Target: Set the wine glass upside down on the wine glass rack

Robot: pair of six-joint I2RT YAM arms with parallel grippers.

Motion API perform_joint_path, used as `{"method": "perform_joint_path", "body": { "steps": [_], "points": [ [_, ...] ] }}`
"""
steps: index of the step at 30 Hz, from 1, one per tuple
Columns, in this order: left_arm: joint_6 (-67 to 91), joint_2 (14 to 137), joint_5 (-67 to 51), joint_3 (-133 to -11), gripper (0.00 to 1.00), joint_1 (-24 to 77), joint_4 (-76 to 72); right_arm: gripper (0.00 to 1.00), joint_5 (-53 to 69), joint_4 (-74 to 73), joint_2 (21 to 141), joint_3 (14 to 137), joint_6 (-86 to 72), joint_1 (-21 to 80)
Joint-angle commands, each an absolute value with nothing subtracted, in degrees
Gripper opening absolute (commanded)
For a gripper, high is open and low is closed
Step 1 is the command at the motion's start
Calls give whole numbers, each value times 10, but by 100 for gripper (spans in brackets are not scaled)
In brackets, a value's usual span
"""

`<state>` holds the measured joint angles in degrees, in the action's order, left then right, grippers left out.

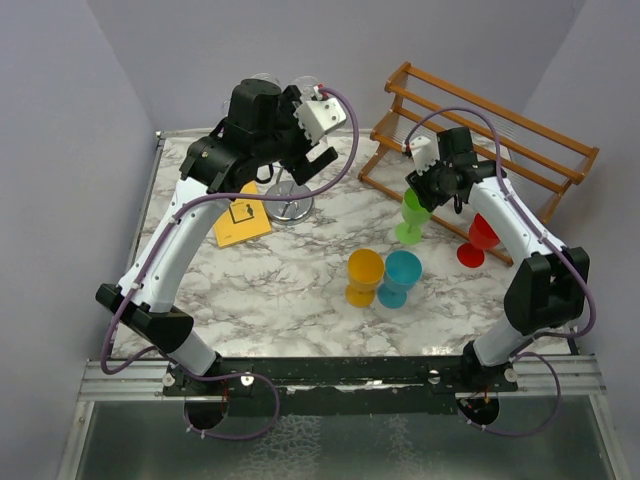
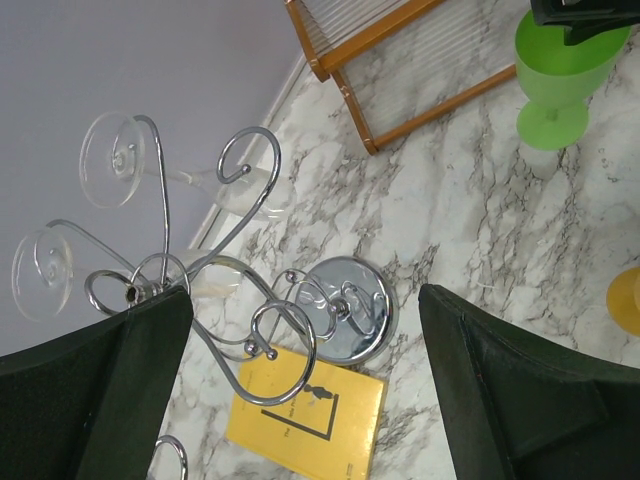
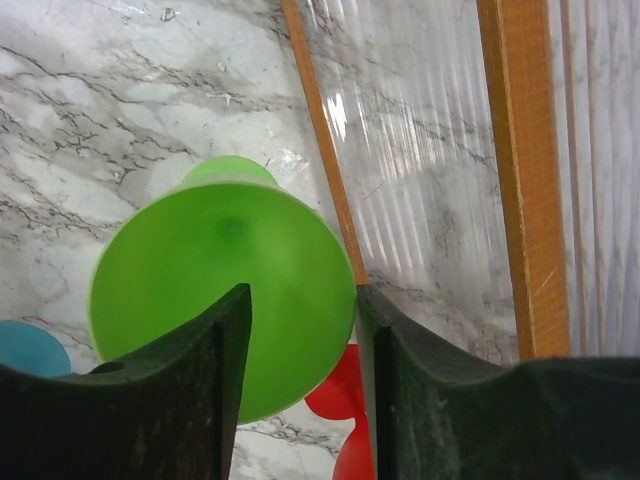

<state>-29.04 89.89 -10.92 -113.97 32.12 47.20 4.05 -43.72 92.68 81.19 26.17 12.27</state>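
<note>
Wine glass rack (image 2: pixel 352 330) beneath left end effector (image 2: pixel 305 292); jaws apart — wide.

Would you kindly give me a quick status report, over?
Left pincer open, empty, above chrome rack. Right pincer closing on green glass. Two clear glasses hang inverted on rack.

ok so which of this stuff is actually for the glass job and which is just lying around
For the job: wine glass rack; green glass, with the right gripper closing on it.

Lying about: yellow goblet, blue goblet, red goblet, yellow card, wooden rack, two clear glasses hanging on the rack.
</note>
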Motion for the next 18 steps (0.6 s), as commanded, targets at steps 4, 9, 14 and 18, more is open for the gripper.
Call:
{"method": "perform_joint_path", "body": {
  "steps": [4,9,14,18],
  "points": [
    [-286,883,-126,-1137,99,324,462,37,31,-433,943,833,250,121],
    [-289,888,-122,-1137,99,324,463,25,35,-430,949,836,249,121],
    [-292,892,-116,-1137,99,324,465,6,56,-417,942,848,253,121],
    [-290,895,-111,-1138,99,324,465,2,93,-421,935,879,266,121]
  ]
}}
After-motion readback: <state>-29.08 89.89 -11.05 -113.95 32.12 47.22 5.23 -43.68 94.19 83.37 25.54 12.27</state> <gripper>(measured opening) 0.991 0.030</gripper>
